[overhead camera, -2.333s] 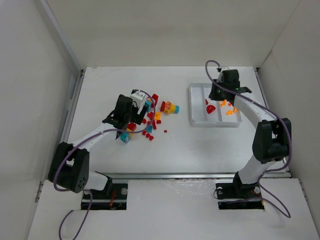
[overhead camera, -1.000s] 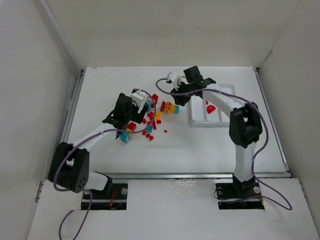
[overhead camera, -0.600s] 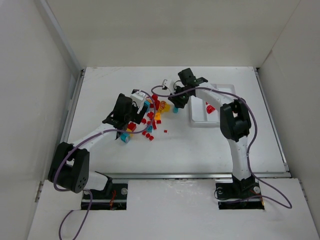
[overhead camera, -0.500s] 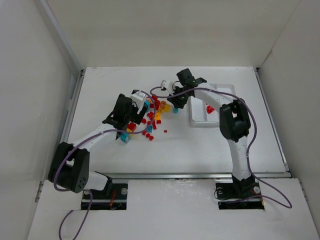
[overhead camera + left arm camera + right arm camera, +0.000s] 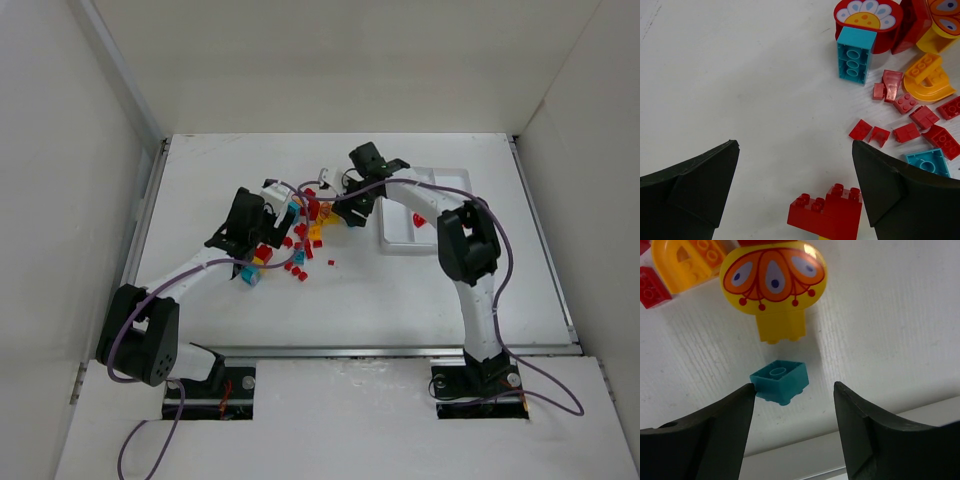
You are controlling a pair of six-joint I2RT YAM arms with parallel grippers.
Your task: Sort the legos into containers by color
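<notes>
1. White table (image 5: 400,290): flat beneath both pairs of jaws, faintly scuffed, showing in the gap between the left jaws and between the right jaws.
2. Plain pale walls (image 5: 330,60): upright beyond the jaws and off to either outer side.
3. Metal rail (image 5: 146,215): along the table edge, outward of the left jaws.
4. Metal strip (image 5: 380,350): along the near table edge, well behind both pairs of jaws.

Bright even overhead light, soft short shadows on the white table (image 5: 400,290), wrist views sharp, dark pincer fingers (image 5: 695,435) slightly blurred.
</notes>
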